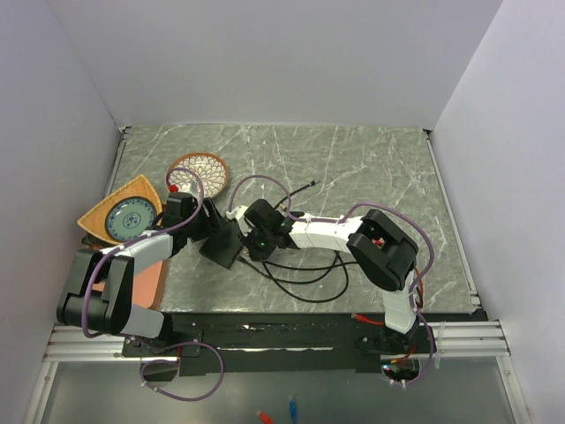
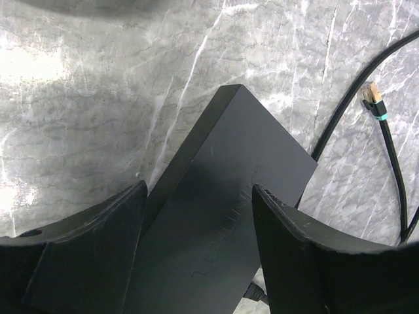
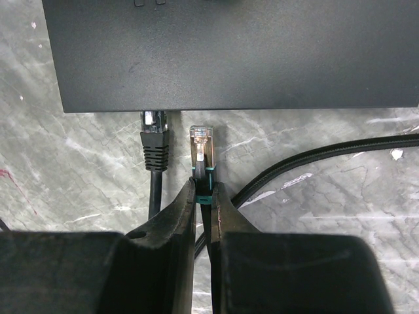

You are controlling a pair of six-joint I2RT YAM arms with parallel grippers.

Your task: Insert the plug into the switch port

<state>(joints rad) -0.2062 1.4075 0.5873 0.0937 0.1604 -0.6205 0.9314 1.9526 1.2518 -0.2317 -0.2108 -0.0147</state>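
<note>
**Nearly there: plug aimed, not yet in**

My right claw is clamped on the teal-banded tail of the plug, whose clear, gold-pinned tip points to 12 o'clock. It stops just short of the switch, a flat matte-black box on the marbled bench; pushing it home is what remains. At 11 o'clock a black connector already meets that edge. Beyond, my left claw straddles the switch; whether it pinches, I cannot tell.

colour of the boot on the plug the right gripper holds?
Black, teal-banded boot behind the clear plug; best in the right wrist view.
</note>
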